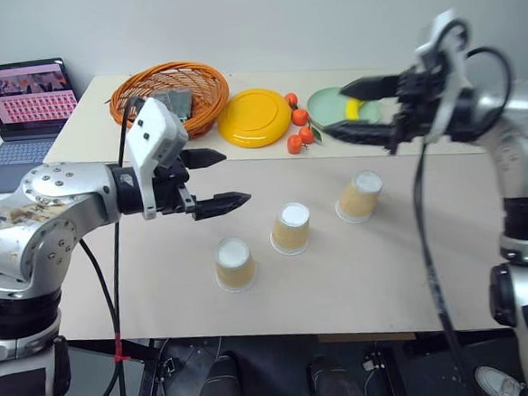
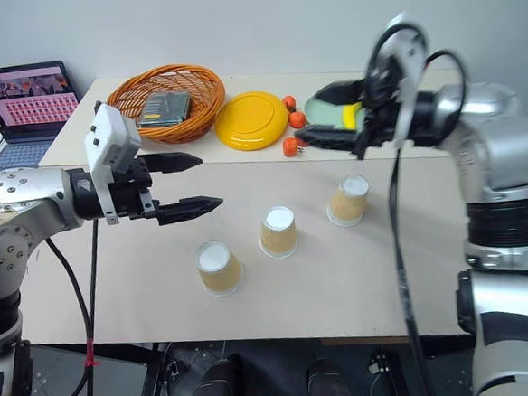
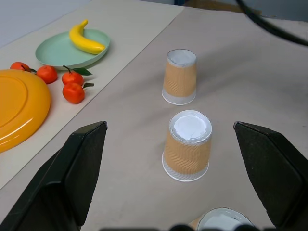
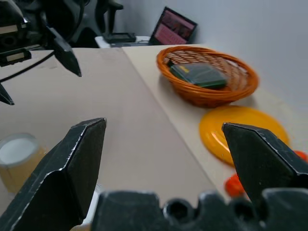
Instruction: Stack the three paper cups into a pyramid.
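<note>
The three paper cups (image 1: 291, 228) are tan kraft paper with a faint ribbed pattern and matt white bases. The desk (image 1: 360, 273) has a smooth, matt beige surface. The basket (image 1: 171, 96) is woven orange wicker. The yellow plate (image 1: 254, 117) looks like glossy plastic. Each tool's fingers (image 3: 79, 163) are matt black plastic.

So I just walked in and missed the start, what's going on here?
A two-armed robot is set to build a pyramid from three paper cups, which stand upside down in a loose diagonal row on the table, none stacked. The left gripper and the right gripper hover open above the table, holding nothing.
</note>
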`<state>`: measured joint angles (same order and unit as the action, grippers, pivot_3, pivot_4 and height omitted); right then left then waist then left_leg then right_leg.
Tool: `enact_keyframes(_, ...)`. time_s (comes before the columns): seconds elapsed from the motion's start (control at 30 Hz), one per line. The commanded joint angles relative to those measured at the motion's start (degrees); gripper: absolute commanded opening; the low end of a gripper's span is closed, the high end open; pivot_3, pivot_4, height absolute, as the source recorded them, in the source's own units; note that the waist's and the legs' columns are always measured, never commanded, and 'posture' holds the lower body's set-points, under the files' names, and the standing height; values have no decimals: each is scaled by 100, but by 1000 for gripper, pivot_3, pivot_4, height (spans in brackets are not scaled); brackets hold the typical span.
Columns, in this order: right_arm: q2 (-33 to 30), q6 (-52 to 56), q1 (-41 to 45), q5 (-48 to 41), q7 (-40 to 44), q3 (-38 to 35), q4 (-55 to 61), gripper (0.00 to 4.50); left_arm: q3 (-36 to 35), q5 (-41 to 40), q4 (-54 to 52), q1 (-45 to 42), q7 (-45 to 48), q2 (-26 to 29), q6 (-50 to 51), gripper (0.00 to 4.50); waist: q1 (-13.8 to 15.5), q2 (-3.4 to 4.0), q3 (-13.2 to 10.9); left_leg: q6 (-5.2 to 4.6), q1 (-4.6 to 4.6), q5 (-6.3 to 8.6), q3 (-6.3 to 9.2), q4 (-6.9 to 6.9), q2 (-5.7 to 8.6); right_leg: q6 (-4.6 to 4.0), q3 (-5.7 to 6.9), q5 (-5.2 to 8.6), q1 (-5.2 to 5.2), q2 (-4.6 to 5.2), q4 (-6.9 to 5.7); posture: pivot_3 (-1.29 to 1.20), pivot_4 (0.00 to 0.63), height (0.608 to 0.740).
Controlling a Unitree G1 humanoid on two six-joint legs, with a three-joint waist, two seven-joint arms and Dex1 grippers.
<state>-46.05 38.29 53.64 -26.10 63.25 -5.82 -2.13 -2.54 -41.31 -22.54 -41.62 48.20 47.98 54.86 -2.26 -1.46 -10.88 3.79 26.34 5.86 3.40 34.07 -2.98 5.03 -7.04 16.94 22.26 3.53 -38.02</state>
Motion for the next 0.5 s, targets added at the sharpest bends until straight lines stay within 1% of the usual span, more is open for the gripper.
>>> enact_keyframes(0.03, -571, -435, -633, 441, -139, -238, -147, 4478, 49, 90, 31, -226, 114, -31, -241, 4500, 11, -2, 1, 0, 0, 0, 0, 0, 1, 0, 1, 0, -1, 0, 1, 0, 150, 732)
enact_keyframes(0.1, -824, -839, -1159, 703, -196, -338, -476, 4478, 118, 141, 105, -276, 168, -67, -308, 4500, 5, -2, 1, 0, 0, 0, -6, 3, 2, 1, -5, 0, 2, 2, 1, 0, 150, 732)
enact_keyframes(0.17, -920, -1216, -1687, 863, -304, -452, -851, 4478, 204, 219, 194, -315, 242, -90, -404, 4500, 17, -2, 1, 0, 0, 0, -5, 2, 1, 1, -4, 0, 1, 2, 1, 0, 150, 732)
enact_keyframes(0.27, -780, -1613, -2239, 928, -378, -485, -1114, 4478, 299, 299, 316, -414, 341, -131, -491, 4500, -24, -1, 1, -1, 0, 0, -7, 0, 2, 1, -7, 0, 3, 2, 0, 0, 150, 732)
enact_keyframes(0.4, -521, -1857, -2403, 1008, -446, -304, -1301, 4478, 349, 365, 400, -498, 416, -154, -547, 4500, -184, 4, -1, -1, -5, -1, -8, 0, 2, 1, -12, 0, 3, 1, -6, 0, 150, 732)
enact_keyframes(0.5, -309, -1891, -2251, 1077, -464, -80, -1355, 4478, 338, 402, 388, -492, 427, -146, -548, 4500, -195, 5, -2, -1, -10, -1, -7, 0, 2, 1, -13, 0, 0, 1, -7, 0, 150, 732)
